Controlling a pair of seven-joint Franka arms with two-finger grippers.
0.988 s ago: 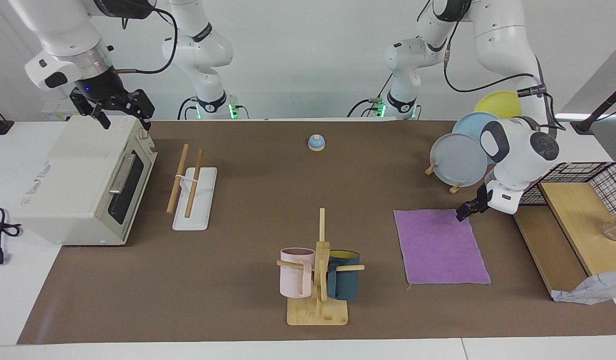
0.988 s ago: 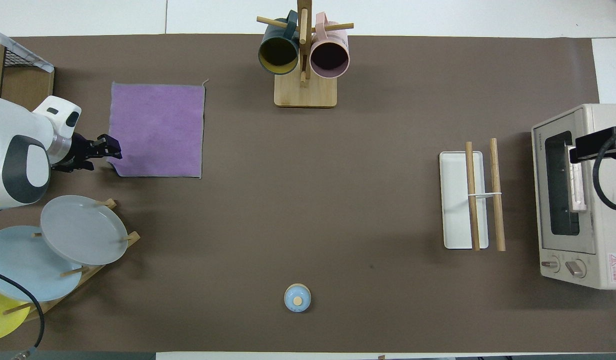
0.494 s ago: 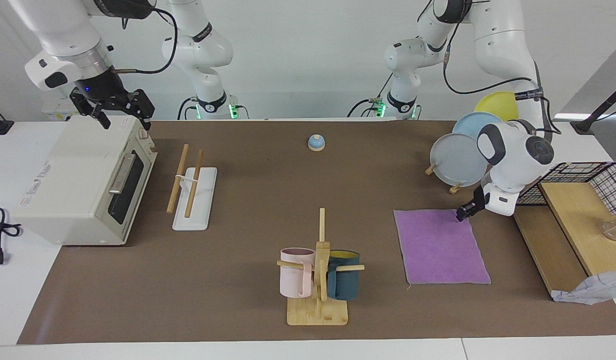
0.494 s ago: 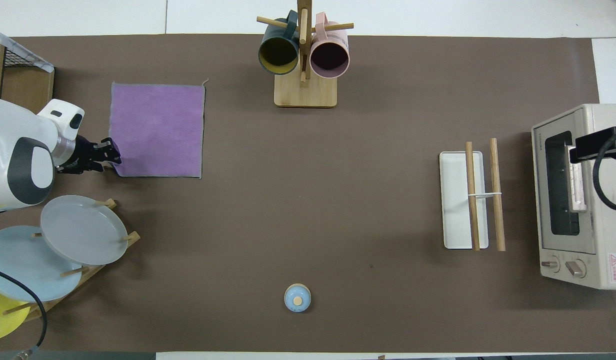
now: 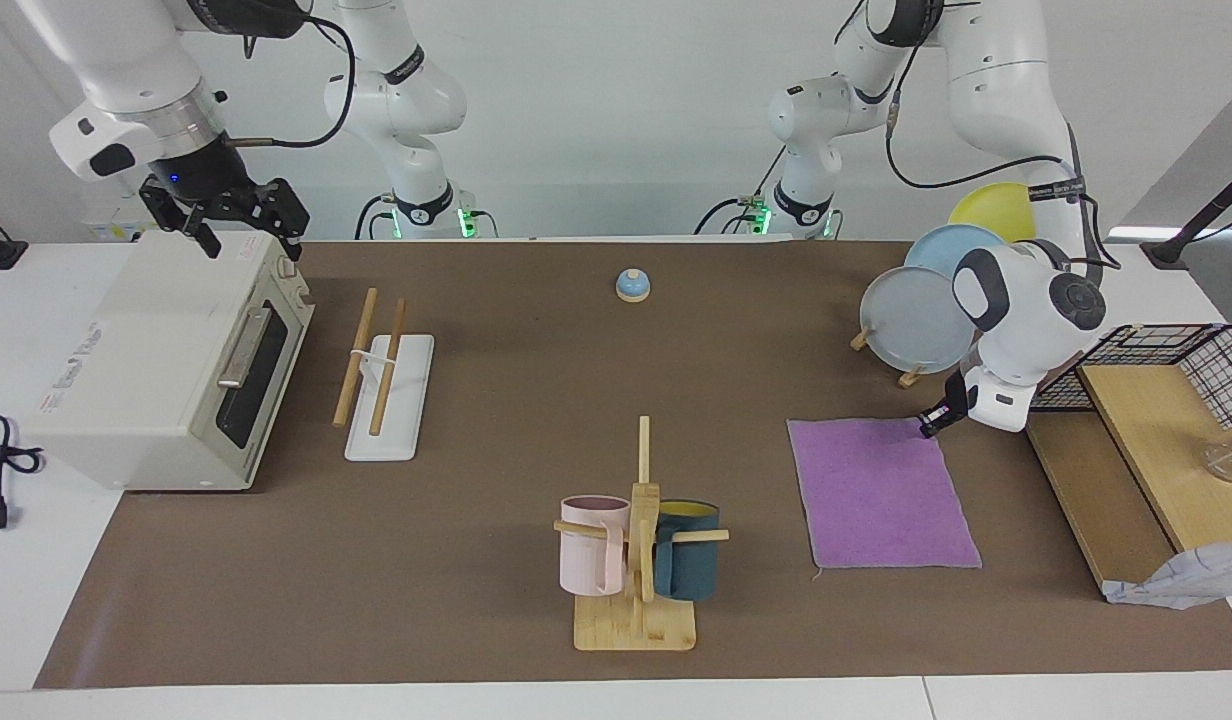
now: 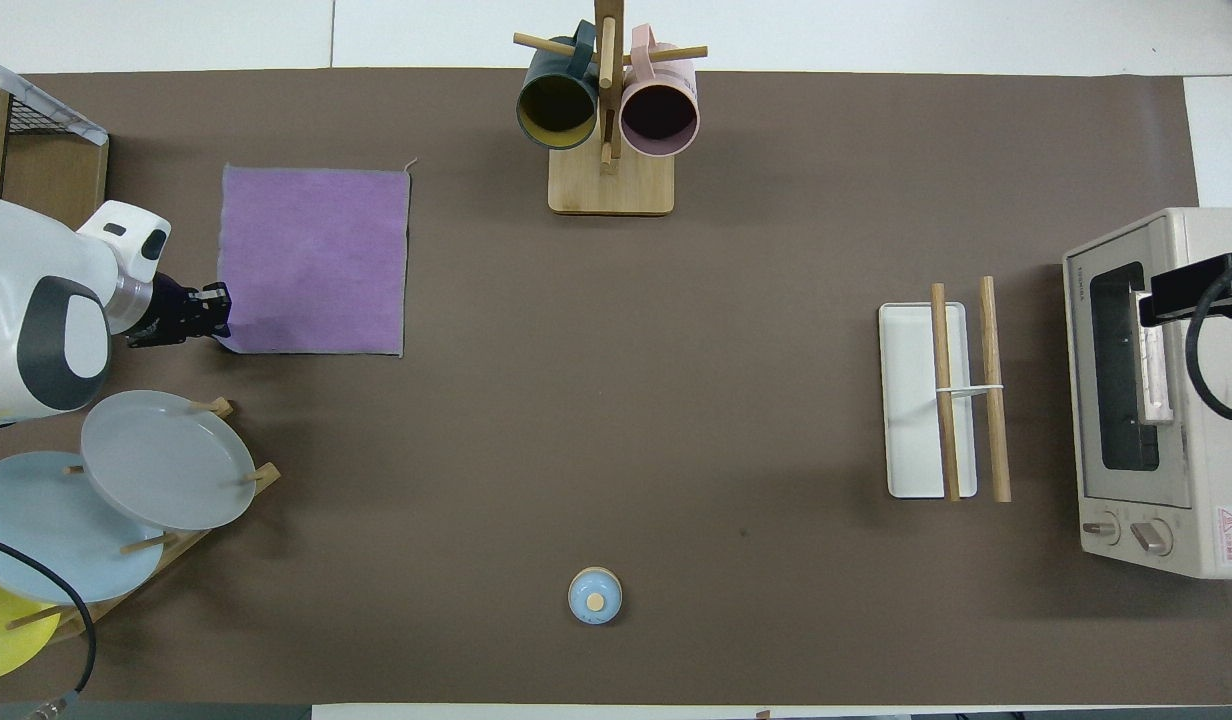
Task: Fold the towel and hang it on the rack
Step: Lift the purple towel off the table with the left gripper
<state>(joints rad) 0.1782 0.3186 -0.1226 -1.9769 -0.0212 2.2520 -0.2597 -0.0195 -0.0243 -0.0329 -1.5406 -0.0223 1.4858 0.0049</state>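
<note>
The towel (image 5: pixel 881 495) lies flat with its purple face up, toward the left arm's end of the table; it also shows in the overhead view (image 6: pixel 314 260). My left gripper (image 5: pixel 933 420) is low at the towel's corner nearest the robots, also seen from above (image 6: pixel 214 312). The rack (image 5: pixel 381 375), two wooden rods on a white base, stands beside the oven at the right arm's end, bare (image 6: pixel 941 400). My right gripper (image 5: pixel 246 232) waits open and empty over the oven's top (image 6: pixel 1191 288).
A toaster oven (image 5: pixel 166 360) stands beside the rack. A mug tree (image 5: pixel 636 560) holds two mugs. A plate stand with plates (image 5: pixel 916 320) is beside the left gripper. A blue bell (image 5: pixel 633 286), a wooden shelf (image 5: pixel 1141 440) with a wire basket and a white cloth (image 5: pixel 1176 585) are also here.
My left gripper has lowered a little and closed at the towel's corner nearest the robots. The towel and the right arm have not moved.
</note>
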